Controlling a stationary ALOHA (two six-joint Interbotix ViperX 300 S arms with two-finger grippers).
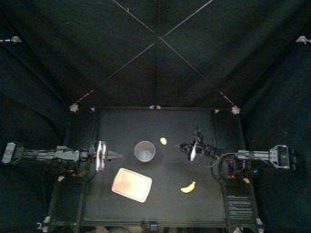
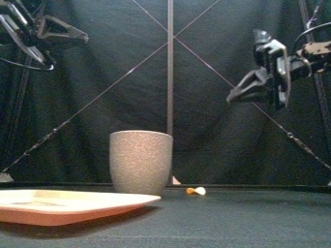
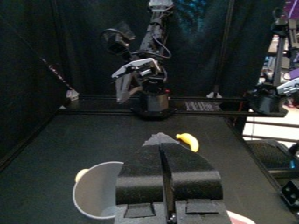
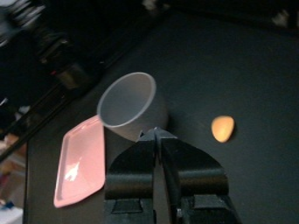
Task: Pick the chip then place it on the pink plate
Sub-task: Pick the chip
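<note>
- At the centre of the table (image 1: 170, 209), the chip (image 1: 163, 141) is seen lying flat at 1 o'clock of the grey cup (image 1: 145, 152), near it but apart.
- The pink plate (image 1: 131, 185) is set at 7 o'clock of the cup. A yellow toy (image 1: 187, 187) lies at 5 o'clock and is to be ignored.
- The right gripper (image 1: 192, 147) is held aloft at 3 o'clock of the chip, clenched on nothing. The left gripper (image 1: 115, 157) is parked at 9 o'clock of the cup, likewise clenched and empty.
- Jaws should be opened before descent, centred over the chip and closed low, since a thin piece is easily pushed aside.
- The cup should be cleared on the carry.
</note>
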